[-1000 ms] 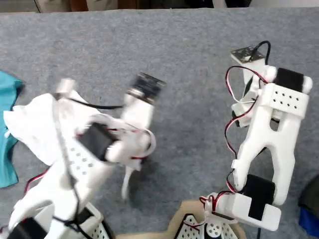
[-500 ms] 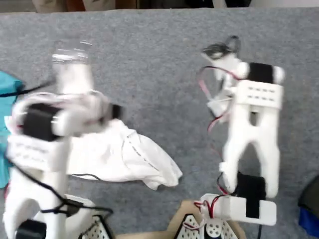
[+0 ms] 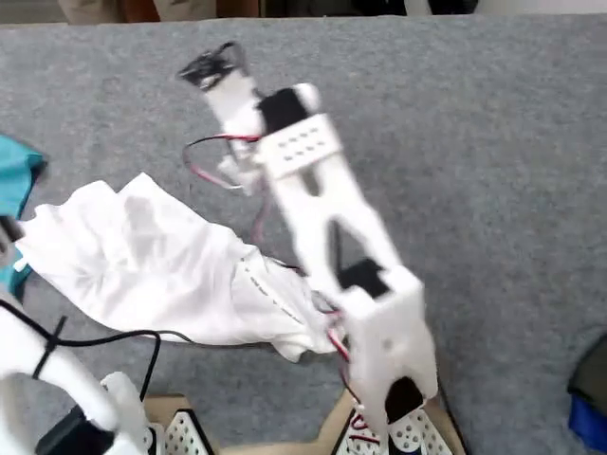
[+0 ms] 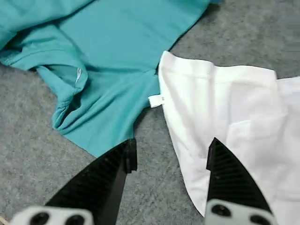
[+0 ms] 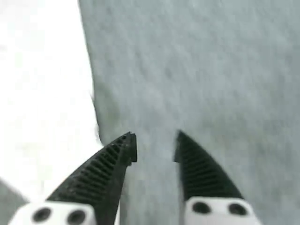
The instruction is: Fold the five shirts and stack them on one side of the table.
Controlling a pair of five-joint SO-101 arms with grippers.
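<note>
A crumpled white shirt (image 3: 161, 265) lies at the table's left, its corner with a small tag (image 4: 220, 108) touching a teal shirt (image 4: 108, 61) (image 3: 14, 175) at the left edge. My left gripper (image 4: 172, 146) hangs open above the spot where the two shirts meet, holding nothing. The right arm (image 3: 322, 218) stretches across the table toward the left. My right gripper (image 5: 155, 139) is open with a narrow gap over bare grey cloth, just beside the white shirt's edge (image 5: 42, 93). In the high view its fingers are hidden under the arm.
The table (image 3: 493, 142) is covered in grey felt. A dark and blue object (image 3: 590, 389) sits at the right edge near the front. The left arm's base and cable (image 3: 57, 379) stand at the front left.
The left arm let go of the white shirt and swung off to the left. The shirt now lies spread on the table. The right arm swept from the right side over to the shirt.
</note>
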